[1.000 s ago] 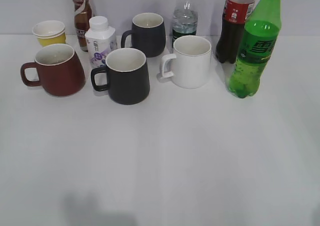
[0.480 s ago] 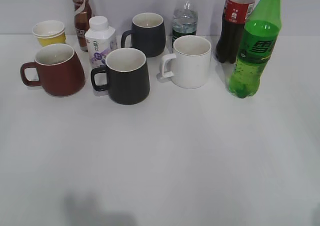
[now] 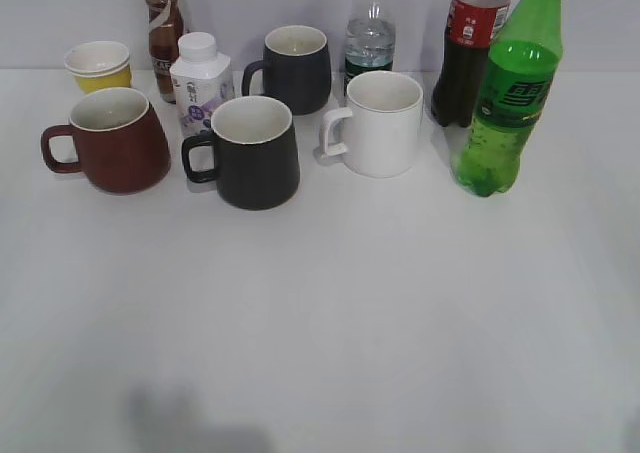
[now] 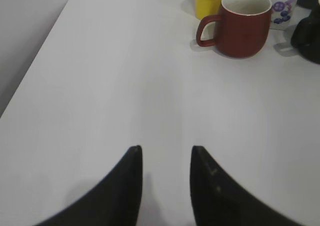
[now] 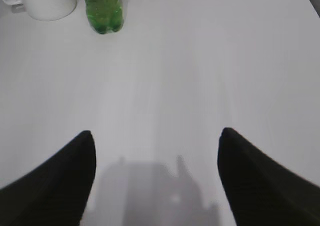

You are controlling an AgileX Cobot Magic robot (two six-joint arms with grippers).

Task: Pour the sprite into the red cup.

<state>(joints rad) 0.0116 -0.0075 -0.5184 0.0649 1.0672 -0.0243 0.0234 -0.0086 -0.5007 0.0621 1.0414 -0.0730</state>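
Note:
The sprite (image 3: 505,93), a tall green bottle with a dark green label and green cap, stands upright at the back right; its base shows in the right wrist view (image 5: 102,9). The red cup (image 3: 115,140), a maroon mug with a cream inside and its handle to the left, stands at the back left and shows in the left wrist view (image 4: 240,24). My left gripper (image 4: 165,148) is open and empty over bare table, well short of the cup. My right gripper (image 5: 156,133) is wide open and empty, well short of the bottle. Neither gripper shows in the exterior view.
Two black mugs (image 3: 250,153) (image 3: 295,68), a white mug (image 3: 378,123), a yellow paper cup (image 3: 98,65), a small white bottle (image 3: 200,81), a brown drink bottle (image 3: 163,33), a clear bottle (image 3: 370,33) and a cola bottle (image 3: 468,48) crowd the back. The table's left edge (image 4: 35,61) shows.

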